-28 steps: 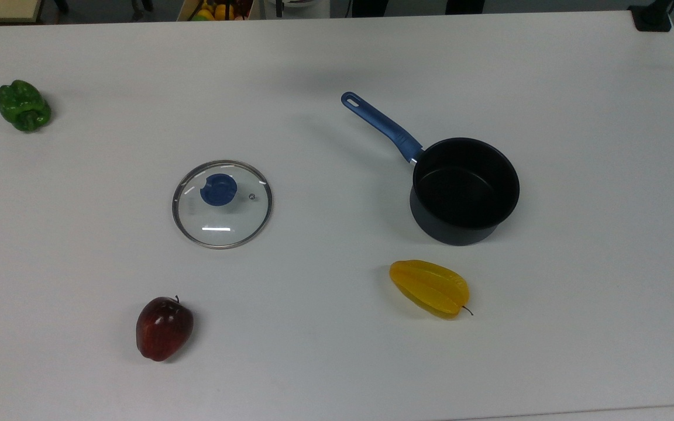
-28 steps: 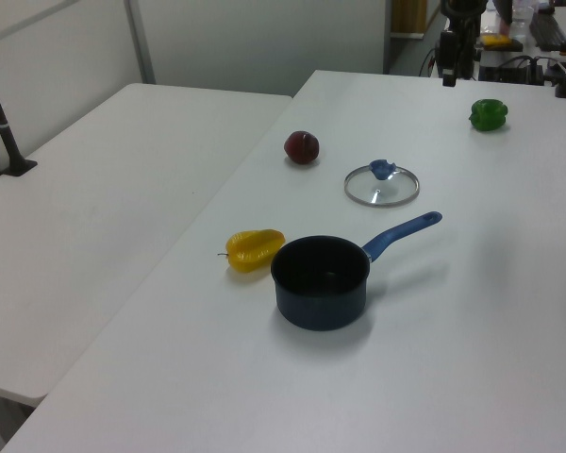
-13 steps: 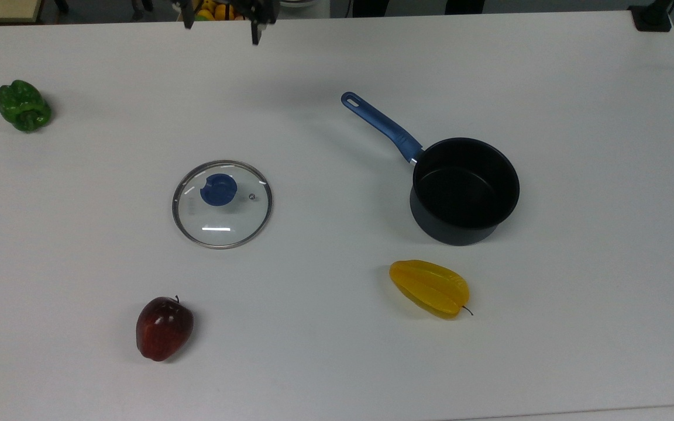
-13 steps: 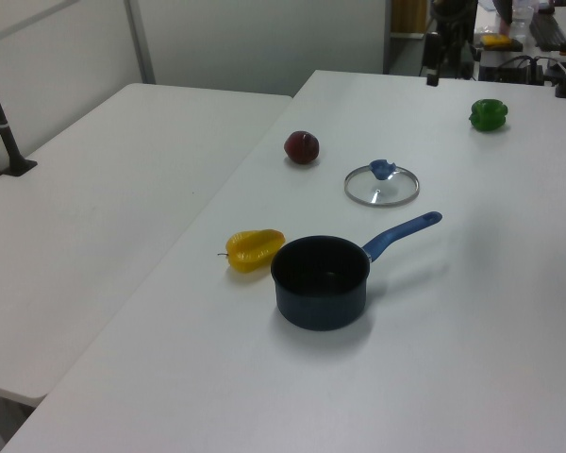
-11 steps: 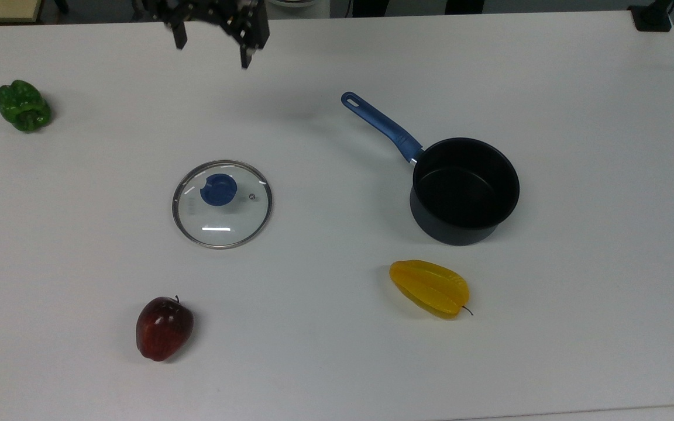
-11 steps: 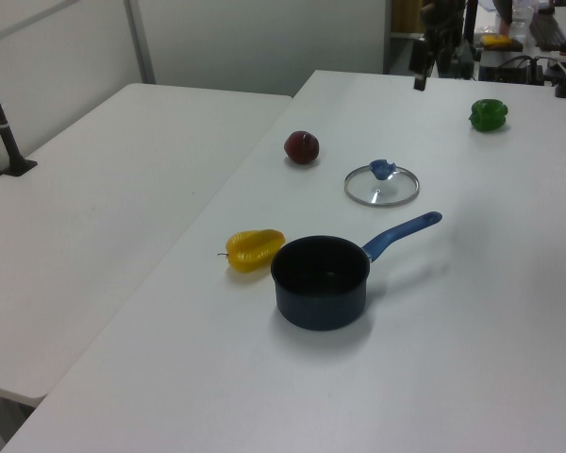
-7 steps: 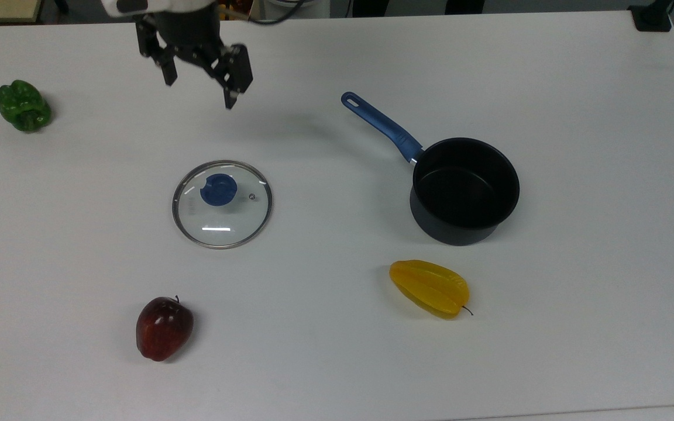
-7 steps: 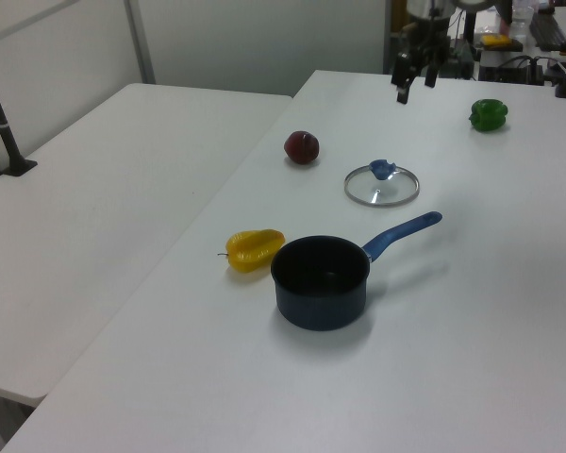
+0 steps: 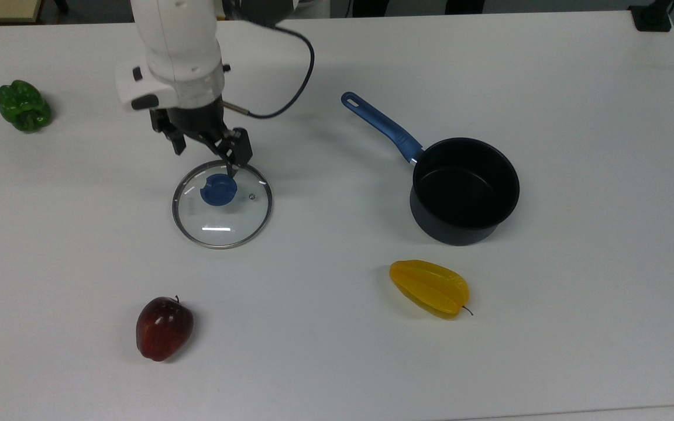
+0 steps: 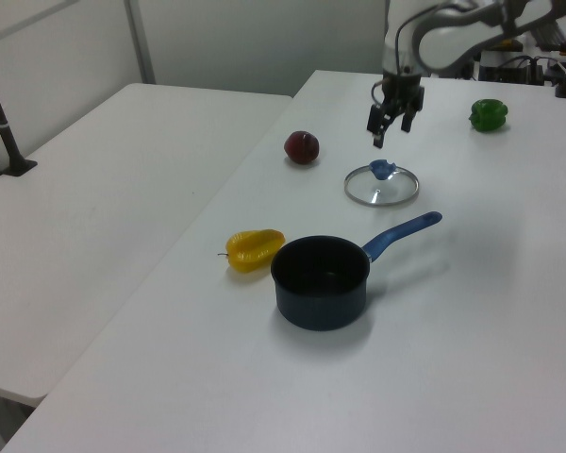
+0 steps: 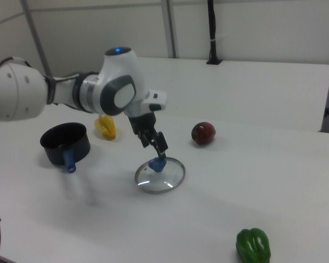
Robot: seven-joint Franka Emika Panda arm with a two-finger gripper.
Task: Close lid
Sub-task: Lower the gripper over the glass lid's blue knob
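The white table (image 9: 577, 88) carries everything, and the white arm (image 9: 176, 47) now reaches far in over it from the top view's upper edge, where two seconds ago there was no arm above the table at all. In that time it has swept in and come down toward the lid.

The dark saucepan (image 9: 464, 190) with its blue handle stands open and empty toward the top view's right, well apart from the lid (image 9: 222, 203), which lies flat on the table with its blue knob (image 9: 218, 189) up, exactly where it lay before. A yellow starfruit (image 9: 429, 287), a red apple (image 9: 164, 327) and a green pepper (image 9: 23, 105) are scattered round the table; none has moved.

The claw (image 9: 205, 155) hangs spread and empty just above the knob. In the right view one fingertip seems almost to touch the knob, though whether it truly does is hard to judge.

So the approach looks nearly done: the grasp on the knob is yet to come, then the carry across to the saucepan.
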